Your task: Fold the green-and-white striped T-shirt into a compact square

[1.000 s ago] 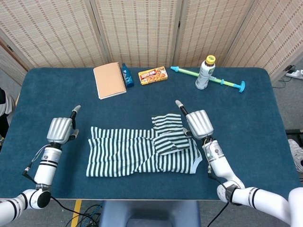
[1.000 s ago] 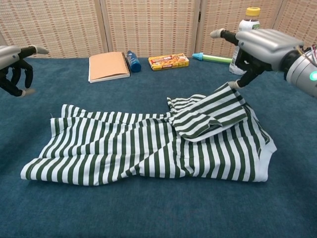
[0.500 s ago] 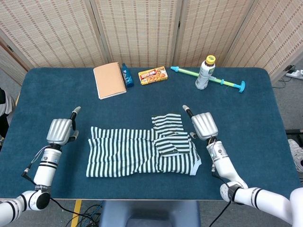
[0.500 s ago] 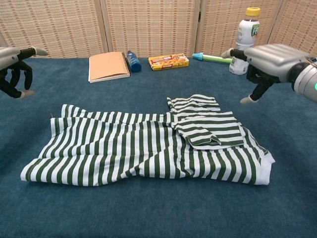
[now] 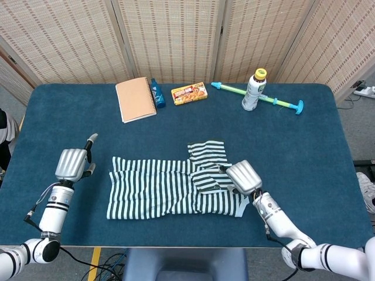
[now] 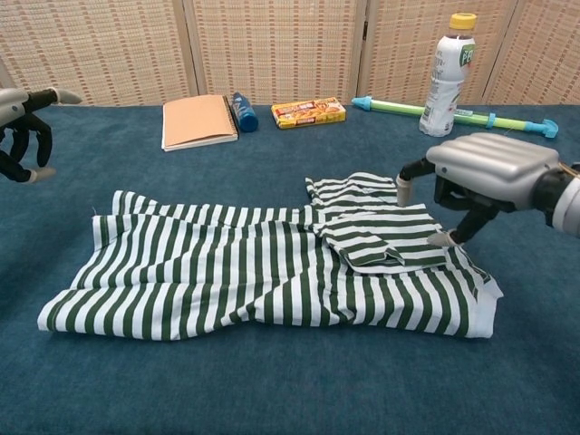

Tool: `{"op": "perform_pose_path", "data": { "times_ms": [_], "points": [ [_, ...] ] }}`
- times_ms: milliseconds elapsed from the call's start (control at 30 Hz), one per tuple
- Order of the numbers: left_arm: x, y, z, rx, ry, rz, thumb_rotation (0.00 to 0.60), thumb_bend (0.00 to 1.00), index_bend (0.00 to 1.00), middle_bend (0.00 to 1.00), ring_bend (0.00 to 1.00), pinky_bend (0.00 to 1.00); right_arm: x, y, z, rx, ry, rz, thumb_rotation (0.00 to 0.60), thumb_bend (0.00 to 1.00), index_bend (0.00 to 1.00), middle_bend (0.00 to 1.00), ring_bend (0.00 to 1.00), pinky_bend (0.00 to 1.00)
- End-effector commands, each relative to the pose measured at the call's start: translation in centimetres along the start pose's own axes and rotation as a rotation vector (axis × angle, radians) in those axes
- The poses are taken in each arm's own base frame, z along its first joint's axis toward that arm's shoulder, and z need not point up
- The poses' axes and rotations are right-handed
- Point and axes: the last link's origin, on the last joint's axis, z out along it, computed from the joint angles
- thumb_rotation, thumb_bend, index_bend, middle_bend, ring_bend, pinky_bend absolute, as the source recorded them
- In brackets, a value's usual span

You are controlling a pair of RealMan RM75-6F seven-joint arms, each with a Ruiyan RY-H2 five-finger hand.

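A green-and-white striped cotton T-shirt [image 5: 176, 188] lies spread lengthwise on the dark blue cloth-covered surface [image 5: 304, 152], one sleeve turned in over the body at the shirt's right end. The right robot hand [image 5: 244, 177] hovers over that folded sleeve, fingers apart and pointing down, holding nothing; whether a fingertip touches the fabric cannot be told. The left robot hand [image 5: 72, 164] hangs off the shirt's left end, fingers loosely curled but parted, also empty.

The shirt is far from a compact square: it is a long strip that has yet to be doubled across. The risk, judging from here, is that a one-handed drag at the right end would bunch the loose sleeve and pull the layers askew, since the left hand pins nothing down.

The head view shows most of the outline of the shirt and both forearms. The chest view alone shows the gap under the right hand's fingers [image 6: 406, 186] and the raised edge of the sleeve flap. Beyond the shirt lie a tan spiral notebook [image 5: 135, 99] and a white plastic bottle with a yellow cap [image 5: 254, 89].
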Motion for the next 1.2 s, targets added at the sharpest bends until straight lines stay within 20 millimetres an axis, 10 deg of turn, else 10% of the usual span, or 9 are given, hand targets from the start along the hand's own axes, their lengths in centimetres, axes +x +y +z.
{"op": "perform_pose_path", "data": {
  "times_ms": [33, 1200],
  "points": [
    [-0.1, 0.0, 0.0, 0.001, -0.003, -0.001, 0.600, 0.36, 0.00, 0.61, 0.66, 0.94, -0.9, 0.2, -0.7, 0.004, -0.037, -0.014, 0.600, 0.23, 0.40, 0.98, 1.00, 1.00],
    [-0.6, -0.5, -0.3, 0.010, -0.015, -0.005, 0.600, 0.36, 0.00, 0.61, 0.66, 0.94, -2.6, 1.1, 0.4, -0.014, -0.077, -0.059, 0.600, 0.25, 0.43, 0.98, 1.00, 1.00]
  ]
}}
